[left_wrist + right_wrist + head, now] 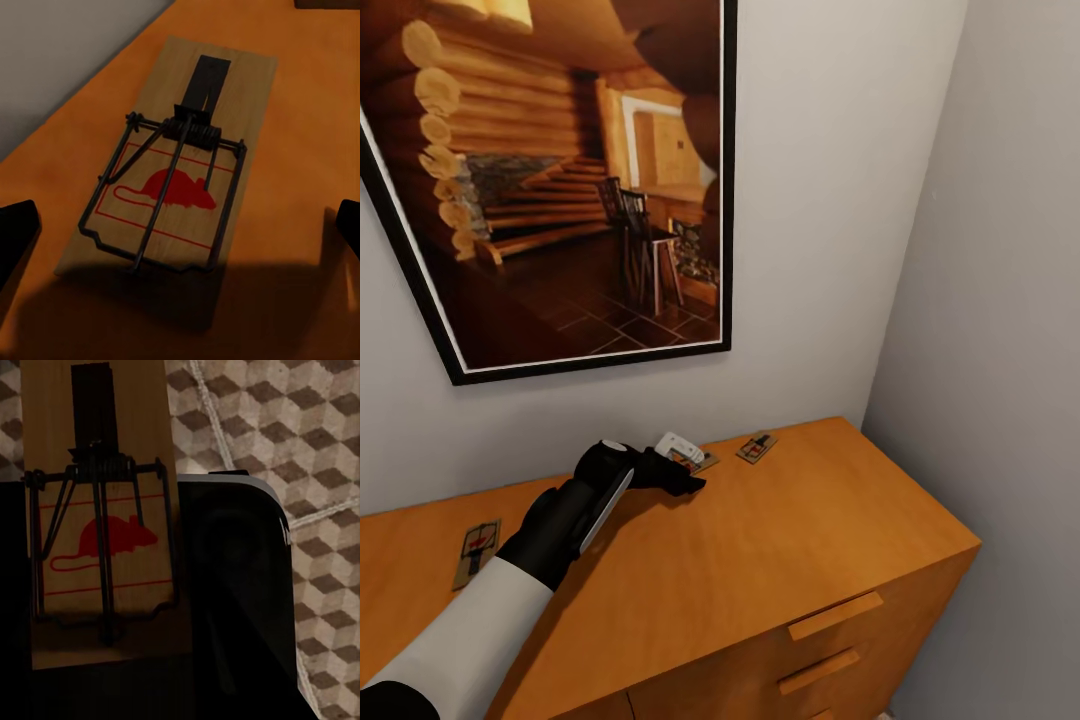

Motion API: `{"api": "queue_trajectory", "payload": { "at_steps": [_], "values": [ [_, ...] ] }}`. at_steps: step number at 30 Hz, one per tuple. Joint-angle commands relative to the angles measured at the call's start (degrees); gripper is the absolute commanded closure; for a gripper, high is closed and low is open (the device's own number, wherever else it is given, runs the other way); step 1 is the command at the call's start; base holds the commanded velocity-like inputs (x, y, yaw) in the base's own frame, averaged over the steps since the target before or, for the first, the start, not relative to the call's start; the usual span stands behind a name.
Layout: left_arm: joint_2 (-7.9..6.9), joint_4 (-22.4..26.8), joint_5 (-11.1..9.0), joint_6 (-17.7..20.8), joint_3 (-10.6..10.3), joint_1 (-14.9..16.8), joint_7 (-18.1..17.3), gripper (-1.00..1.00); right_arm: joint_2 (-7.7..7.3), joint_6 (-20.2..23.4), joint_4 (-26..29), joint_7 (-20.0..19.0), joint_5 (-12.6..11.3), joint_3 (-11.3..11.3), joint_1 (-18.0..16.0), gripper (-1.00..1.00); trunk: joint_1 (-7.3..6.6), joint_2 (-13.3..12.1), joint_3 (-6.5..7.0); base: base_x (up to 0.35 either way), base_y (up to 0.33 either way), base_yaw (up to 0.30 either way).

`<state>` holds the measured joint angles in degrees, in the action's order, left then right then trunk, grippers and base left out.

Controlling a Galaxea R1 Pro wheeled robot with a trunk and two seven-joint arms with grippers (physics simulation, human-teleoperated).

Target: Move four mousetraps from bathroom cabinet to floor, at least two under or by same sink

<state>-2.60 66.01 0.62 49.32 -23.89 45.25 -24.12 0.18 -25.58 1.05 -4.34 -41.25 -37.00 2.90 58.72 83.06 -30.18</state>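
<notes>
Three mousetraps lie on the cabinet [780, 540] top, and with the left gripper [682, 468] spread wide over the middle mousetrap [174, 176], the next move is probably to clench, while the right fingers [232, 607] grip another mousetrap [101, 517] above the bathroom floor [300, 450].

Non-task items: large black-framed picture [560, 180] hangs on the pale wall [810, 200], up and behind the left pincer, tilted in the head view. Print shows a log-cabin interior: log walls, wooden stairs, dark chairs, tiled floor. Thin white mat inside the frame. Second grey wall [1000, 300] meets the first at a corner, off to the pincer's right. Same pale wall shows beyond the pincer in the left wrist view.
</notes>
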Motion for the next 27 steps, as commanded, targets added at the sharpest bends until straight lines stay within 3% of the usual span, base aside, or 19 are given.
{"api": "queue_trajectory", "payload": {
  "at_steps": [1, 22, 23, 27],
  "values": [
    [-0.04, -1.3, 0.21, 0.25, -0.1, 0.01, -0.23, -1.0, 0.0, -0.17, -0.01, -0.58, -0.85, -0.18, 0.0, 1.0, 0.01, 0.02, -0.06, 0.0, 0.0, 0.0],
    [-0.31, -1.89, 0.22, 0.12, -0.11, 0.01, -0.23, -1.0, 0.0, -0.17, -0.02, -0.58, -0.85, -0.18, 0.0, 1.0, 0.01, 0.02, -0.09, 0.0, 0.0, 0.0],
    [-0.42, -1.88, 0.21, 0.11, -0.11, 0.01, -0.23, 1.0, 0.0, -0.17, -0.01, -0.58, -0.85, -0.18, 0.0, 1.0, 0.01, 0.02, -0.09, 0.0, 0.0, 0.0],
    [-0.95, -1.89, 0.18, 0.08, -0.11, 0.01, -0.23, 1.0, 0.0, -0.17, -0.03, -0.58, -0.85, -0.18, 0.0, 1.0, 0.01, 0.02, -0.09, 0.0, 0.0, 0.0]
  ]
}}
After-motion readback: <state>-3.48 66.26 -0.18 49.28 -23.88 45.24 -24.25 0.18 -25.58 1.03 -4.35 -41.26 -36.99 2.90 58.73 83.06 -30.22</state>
